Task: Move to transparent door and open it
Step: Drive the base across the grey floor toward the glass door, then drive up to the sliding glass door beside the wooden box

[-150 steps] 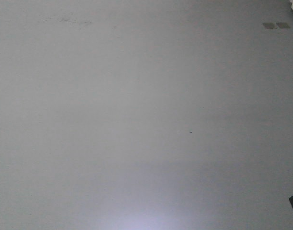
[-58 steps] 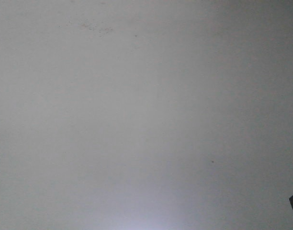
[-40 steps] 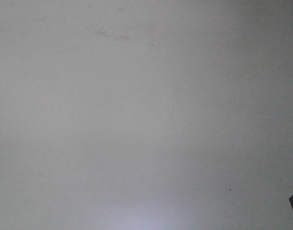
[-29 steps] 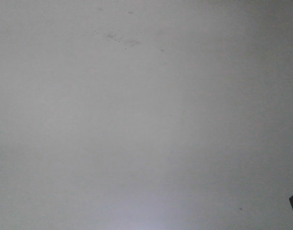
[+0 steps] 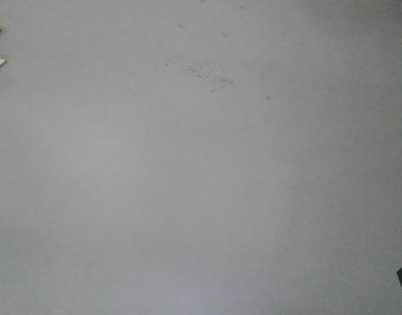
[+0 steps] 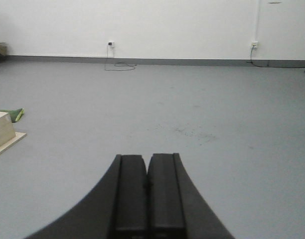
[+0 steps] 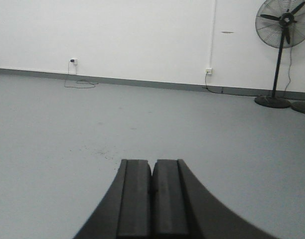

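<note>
While flush together, left fingers (image 6: 132, 194), right fingers (image 7: 135, 196), grey floor (image 5: 201, 197) below.

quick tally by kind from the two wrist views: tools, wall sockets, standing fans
tools: 2, left tool and right tool, both closed
wall sockets: 2, the same pair in both views
standing fans: 1; cut-off base beside it not counted
total: 5

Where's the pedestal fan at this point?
In the right wrist view, the pedestal fan stands at the far right on the grey floor, against the white wall, right of a wall socket.
</note>
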